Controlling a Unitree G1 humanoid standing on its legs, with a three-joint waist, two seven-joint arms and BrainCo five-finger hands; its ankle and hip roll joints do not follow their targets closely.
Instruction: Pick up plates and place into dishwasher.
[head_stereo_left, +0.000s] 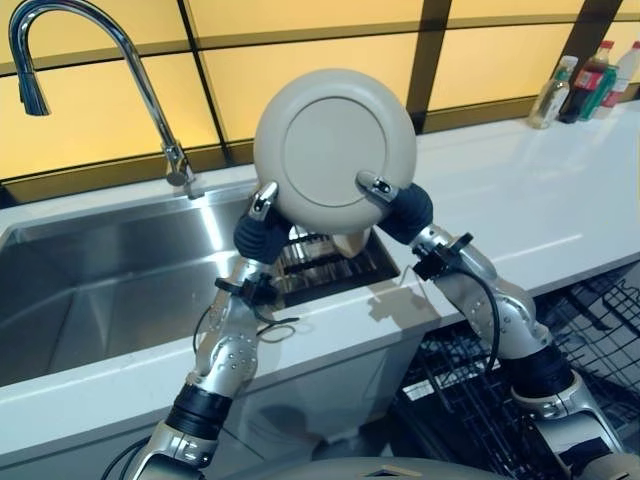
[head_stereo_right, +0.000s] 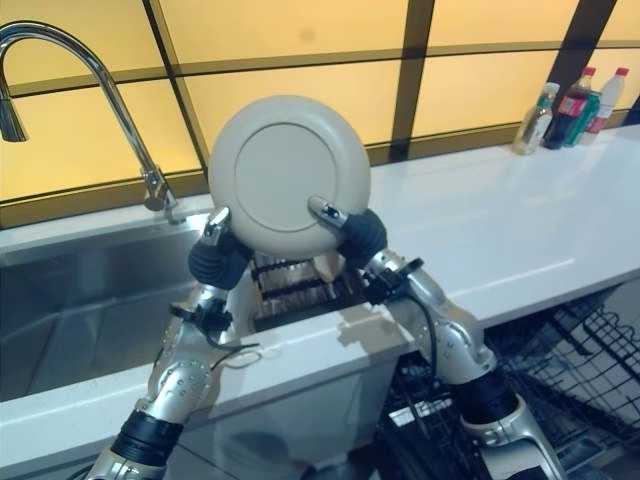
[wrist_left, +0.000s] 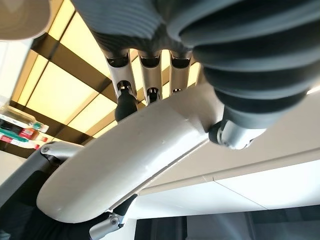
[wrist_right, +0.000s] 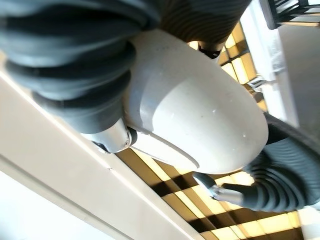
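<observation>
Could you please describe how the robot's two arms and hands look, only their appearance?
Both arms are silver-grey metal with black bands near the elbows and thin black cables at the forearms. The left hand and the right hand each have a dark ribbed cover over the wrist and back. The fingers are silver with dark tips.
</observation>
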